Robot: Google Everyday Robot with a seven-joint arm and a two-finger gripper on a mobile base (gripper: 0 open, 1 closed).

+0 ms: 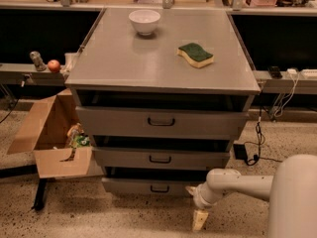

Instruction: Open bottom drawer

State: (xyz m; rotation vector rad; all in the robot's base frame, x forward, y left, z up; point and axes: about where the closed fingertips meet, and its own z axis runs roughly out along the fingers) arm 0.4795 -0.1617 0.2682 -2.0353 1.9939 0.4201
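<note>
The bottom drawer (148, 186) is the narrowest, lowest grey front of the cabinet, with a small dark loop handle (159, 188) at its centre. It sits close to the floor and looks pushed in. My gripper (197, 207) hangs at the end of the white arm, low at the drawer's right end, to the right of the handle. Its cream fingertips (199, 219) point down toward the floor.
Above are the middle drawer (161, 158) and top drawer (161, 122). A white bowl (144, 21) and a green-yellow sponge (196, 54) lie on the cabinet top. An open cardboard box (52, 135) stands at the left. Cables (257, 133) hang at the right.
</note>
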